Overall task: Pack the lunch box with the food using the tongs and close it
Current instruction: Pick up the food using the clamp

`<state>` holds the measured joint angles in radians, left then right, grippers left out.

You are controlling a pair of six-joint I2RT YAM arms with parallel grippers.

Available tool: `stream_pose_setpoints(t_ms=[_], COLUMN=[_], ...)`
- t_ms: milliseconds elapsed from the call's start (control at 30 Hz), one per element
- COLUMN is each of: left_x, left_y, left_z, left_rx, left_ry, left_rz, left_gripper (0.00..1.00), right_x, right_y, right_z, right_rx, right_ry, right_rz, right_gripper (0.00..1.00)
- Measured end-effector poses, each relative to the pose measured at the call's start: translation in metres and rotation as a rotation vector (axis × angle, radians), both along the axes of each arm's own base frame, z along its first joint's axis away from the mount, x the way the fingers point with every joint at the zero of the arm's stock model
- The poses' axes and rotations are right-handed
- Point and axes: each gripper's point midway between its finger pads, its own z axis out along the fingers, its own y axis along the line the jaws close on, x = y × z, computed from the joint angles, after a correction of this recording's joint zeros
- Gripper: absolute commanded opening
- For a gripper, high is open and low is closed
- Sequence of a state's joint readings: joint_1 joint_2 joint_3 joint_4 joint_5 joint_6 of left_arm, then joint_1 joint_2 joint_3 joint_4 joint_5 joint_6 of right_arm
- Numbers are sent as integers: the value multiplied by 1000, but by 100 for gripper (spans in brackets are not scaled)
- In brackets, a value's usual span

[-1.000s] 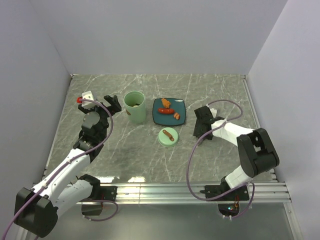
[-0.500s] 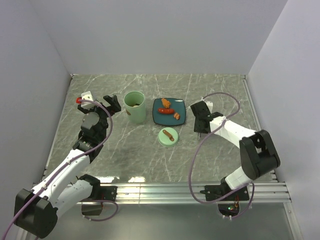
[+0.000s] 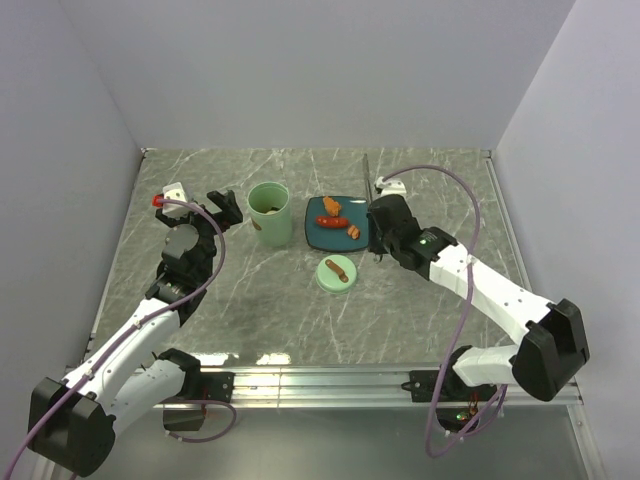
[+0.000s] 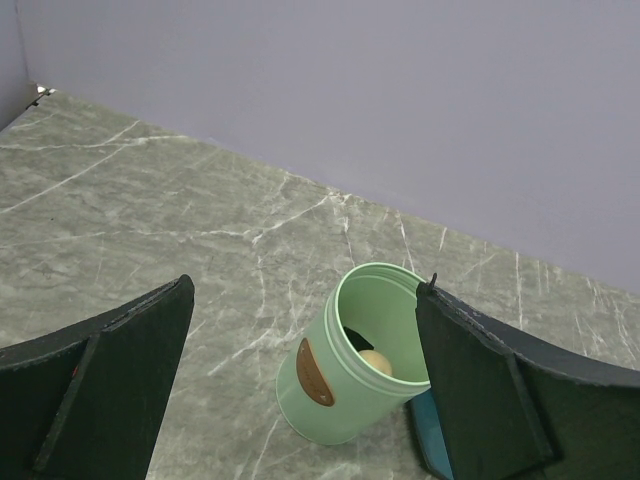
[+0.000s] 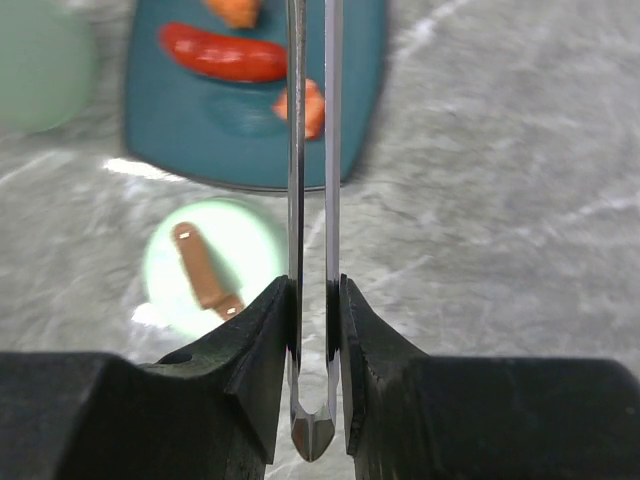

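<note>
Grey-green marble tabletop (image 3: pixel 280 310) fills the pen, with plain pale walls on three sides. We see the right gripper (image 5: pixel 314 318) clenched on the tongs (image 5: pixel 312 200), its two dark fingers (image 5: pixel 262 345) pressing the slim metal arms nearly together near their joined end, the thin arms running straight out ahead. Beneath those arms lies the dark teal plate (image 3: pixel 338 222), our landmark: the tong tips hang above its right part, where an orange chunk rests, with a red sausage piece (image 5: pixel 218 52) to its left; a third orange piece (image 5: pixel 232 10) sits at the plate's far side. Just in front of the plate, toward the arms, the round green lid (image 3: pixel 335 273) lies flat with its brown strip handle up. Left of the plate, close beside it, stands the lunch box (image 3: pixel 269 213), upright and uncovered, a beige ball (image 4: pixel 376 362) inside. Further left of the plate, the left gripper (image 3: pixel 228 207) is released, jaws spread wide and holding nothing, near the lunch box without touching it.
</note>
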<state>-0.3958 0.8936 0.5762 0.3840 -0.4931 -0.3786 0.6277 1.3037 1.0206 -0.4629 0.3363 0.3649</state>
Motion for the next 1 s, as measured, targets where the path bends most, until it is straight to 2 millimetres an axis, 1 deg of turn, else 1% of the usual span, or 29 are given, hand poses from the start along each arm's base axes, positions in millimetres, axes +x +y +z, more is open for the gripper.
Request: stream_pose_setpoints(t_ms=[133,400,500,733,1000], left_x=[0,0,0,0,0], left_y=[0,0,0,0,0], left_z=[0,0,0,0,1], left_rx=[0,0,0,0,-1], left_ry=[0,0,0,-1,-2], left_rz=[0,0,0,0,0], left_gripper=[99,99,100,100,99], right_x=[-2,-5,-5,-5,-8], right_y=[12,21,24,30,33], right_z=[7,-5,-5,0,1], right_rx=[34,26,26,29,17], right_ry=[-9,32,36,25,16], right_rz=[69,124,134,153,162], right_gripper=[30,36,38,38,38])
